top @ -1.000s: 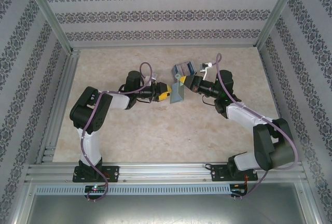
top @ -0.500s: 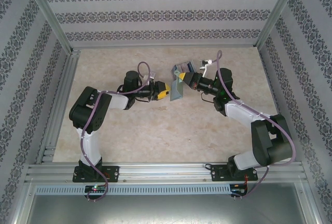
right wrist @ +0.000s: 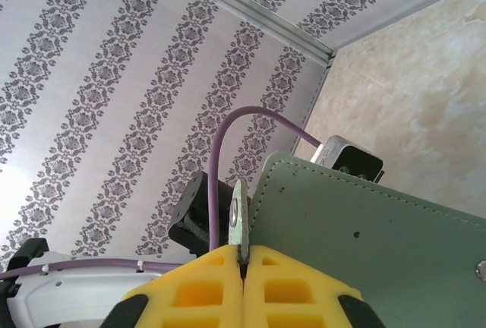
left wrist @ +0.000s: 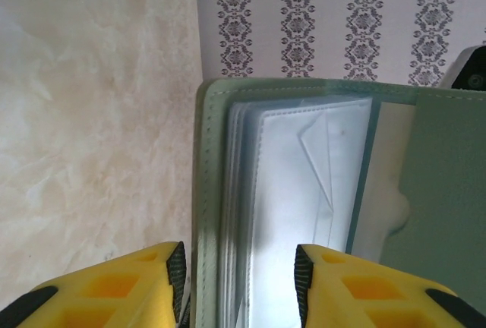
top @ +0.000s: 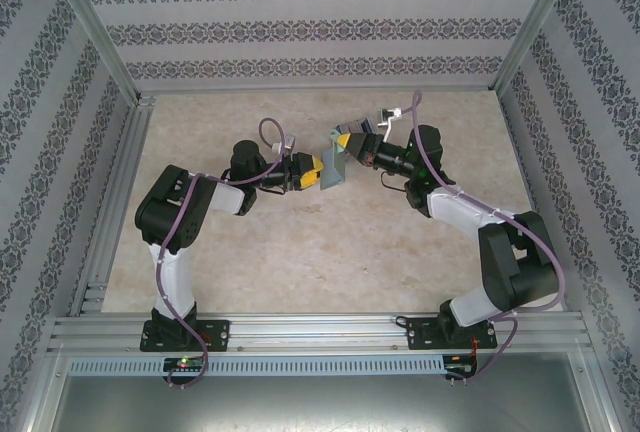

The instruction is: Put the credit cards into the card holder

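Only the right fingers [right wrist: 197, 290] pinch the card holder [left wrist: 440, 191] open. Next, one arm should probably fetch the credit cards [top: 365, 126].

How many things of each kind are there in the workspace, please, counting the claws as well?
Grey-green stitched folding card holder with clear plastic sleeves: 1
Tight bundle of blue and white thin cards on the table: 1
Yellow-fingered claws: 2, the left claw and the right claw, only the right one gripping the card holder
Total: 4
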